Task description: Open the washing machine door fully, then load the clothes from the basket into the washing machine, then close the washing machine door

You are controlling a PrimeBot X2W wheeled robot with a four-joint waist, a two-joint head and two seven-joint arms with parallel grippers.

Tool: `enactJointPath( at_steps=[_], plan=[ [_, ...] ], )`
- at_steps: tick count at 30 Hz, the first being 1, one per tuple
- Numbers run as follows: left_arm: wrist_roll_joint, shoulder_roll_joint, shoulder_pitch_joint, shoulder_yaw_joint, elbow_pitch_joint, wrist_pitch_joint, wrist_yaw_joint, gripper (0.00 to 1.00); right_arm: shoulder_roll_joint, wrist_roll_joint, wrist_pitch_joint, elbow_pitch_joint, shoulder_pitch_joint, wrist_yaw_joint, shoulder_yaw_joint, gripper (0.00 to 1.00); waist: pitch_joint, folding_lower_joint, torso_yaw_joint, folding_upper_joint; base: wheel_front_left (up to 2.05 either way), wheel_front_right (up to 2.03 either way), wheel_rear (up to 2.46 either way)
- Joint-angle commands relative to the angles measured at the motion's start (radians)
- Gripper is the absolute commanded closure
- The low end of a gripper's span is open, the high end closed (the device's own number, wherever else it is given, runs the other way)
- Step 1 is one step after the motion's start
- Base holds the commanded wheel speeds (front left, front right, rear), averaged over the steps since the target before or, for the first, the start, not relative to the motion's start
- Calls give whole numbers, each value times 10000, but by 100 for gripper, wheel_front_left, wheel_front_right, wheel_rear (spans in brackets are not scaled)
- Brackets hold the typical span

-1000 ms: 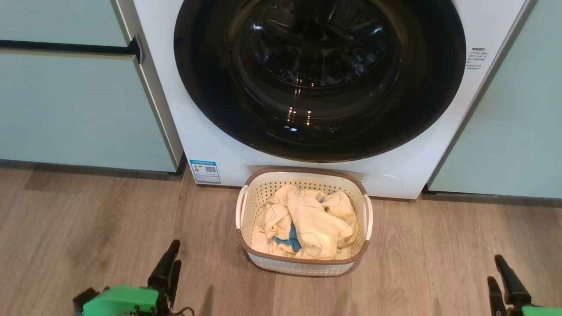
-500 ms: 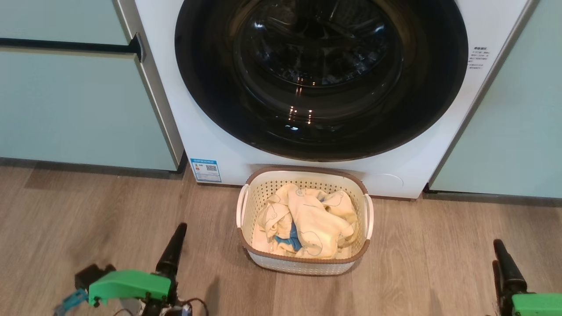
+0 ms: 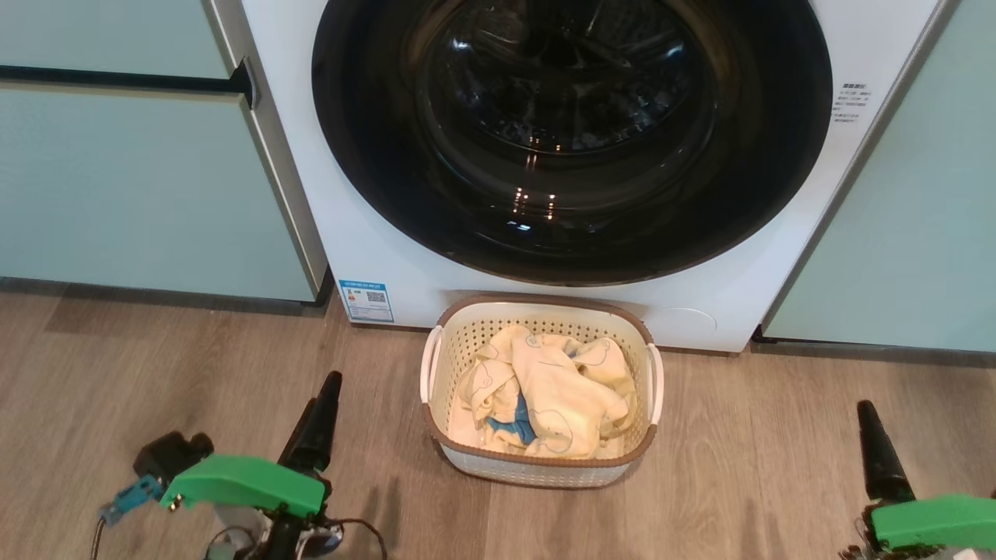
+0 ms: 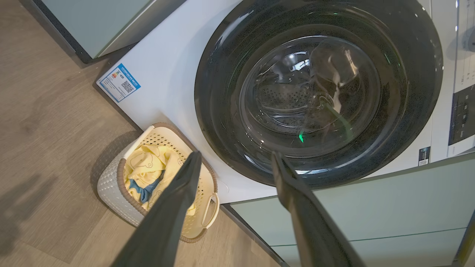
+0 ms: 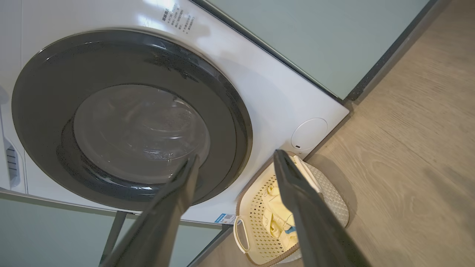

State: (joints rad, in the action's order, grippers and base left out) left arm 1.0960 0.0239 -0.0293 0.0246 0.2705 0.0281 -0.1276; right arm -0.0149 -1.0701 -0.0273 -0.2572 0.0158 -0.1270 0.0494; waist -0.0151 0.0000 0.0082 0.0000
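White enamel made up the largest thing ahead: the front-loading washing machine (image 3: 405, 264), boxed in on both sides by pale mint green cabinets (image 3: 148, 187). Its round glossy black door with the bulging clear glass bowl (image 3: 572, 140) sat shut against the machine's face, so the first step of the task looked not yet begun. Where the door's handle lay could not be made out.

On the wood-grain floor (image 3: 156, 373), just in front of the machine's base and directly under the door, stood the small cream perforated plastic basket with a brown rim (image 3: 537, 460). It held the crumpled pale yellow clothes with thin blue line drawings (image 3: 556, 389), with a small bright blue piece (image 3: 513, 424) tucked low among them.

The left tool (image 3: 327, 397) hung low over the floor on the basket's left, and the right tool (image 3: 867, 424) on its right, somewhat farther from the basket. In the wrist views, each had its two long dark fingers spread well apart with nothing between them.

The door lay ahead of and above both tools, roughly centred between them, so neither arm seemed clearly nearer. The basket sat in the likely path of the door's swing.
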Motion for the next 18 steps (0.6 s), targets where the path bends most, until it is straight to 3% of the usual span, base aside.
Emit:
enactJointPath(
  at_steps=[1,18],
  plan=[
    [-519,173,-566,84,-426,170,-14,0,-200,624,-174,469,-566,-15,-178,0,0,0,3,0,0,0,0],
    [-3556,269,-875,-109,-832,642,103,0,-200,3528,-647,708,-682,-20,86,0,-53,0,20,0,0,0,0]
  ],
)
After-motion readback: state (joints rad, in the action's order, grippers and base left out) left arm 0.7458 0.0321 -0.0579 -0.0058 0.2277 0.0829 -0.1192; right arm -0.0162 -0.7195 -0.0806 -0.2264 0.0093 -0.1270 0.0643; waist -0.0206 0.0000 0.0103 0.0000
